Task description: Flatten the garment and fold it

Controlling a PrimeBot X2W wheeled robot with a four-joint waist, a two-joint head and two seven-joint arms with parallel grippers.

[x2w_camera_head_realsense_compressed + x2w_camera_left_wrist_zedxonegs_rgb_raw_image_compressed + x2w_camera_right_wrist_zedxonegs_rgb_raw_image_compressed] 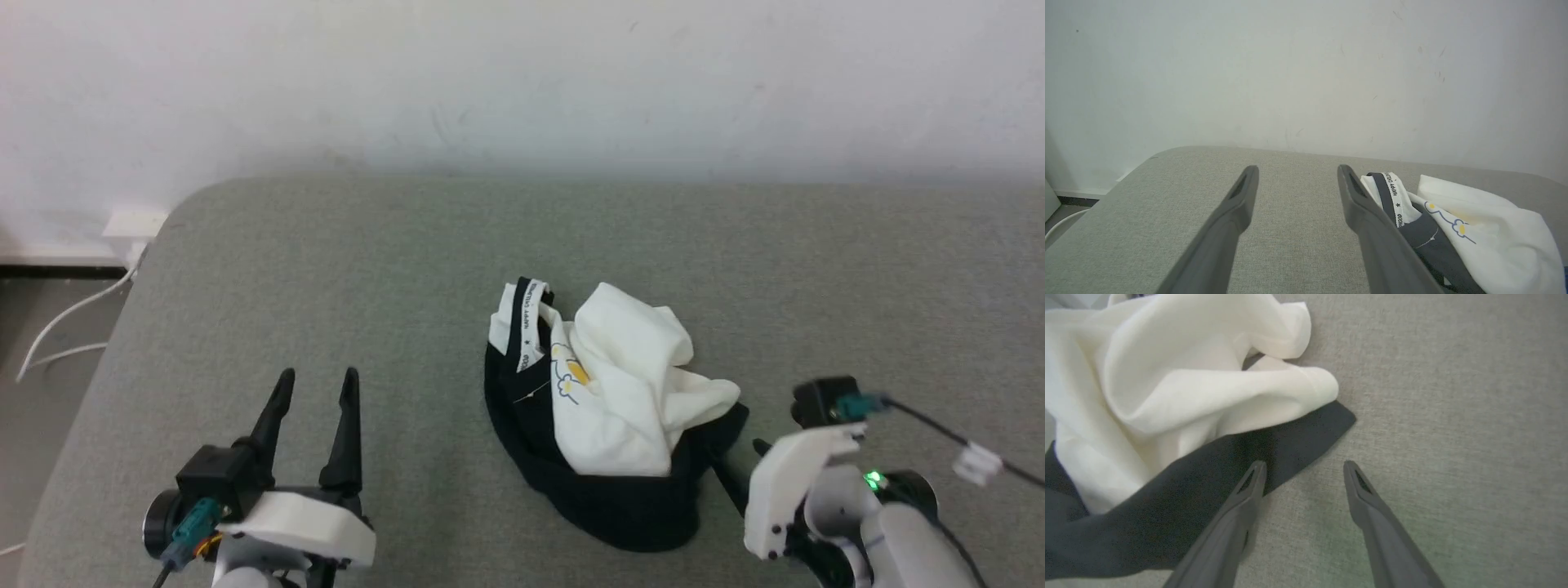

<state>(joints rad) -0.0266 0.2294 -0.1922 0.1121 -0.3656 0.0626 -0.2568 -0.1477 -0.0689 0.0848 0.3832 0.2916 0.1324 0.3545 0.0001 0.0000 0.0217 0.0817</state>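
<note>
1 garment (620,392) – crumpled | L fingers (273,408), R fingers (1237,514) – 2 prs, spread

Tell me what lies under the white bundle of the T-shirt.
Visible: black fabric of the same T-shirt spreads out beneath the white folds, resting on the grey padded surface. Whatever lies deeper inside the bundle is covered.
</note>
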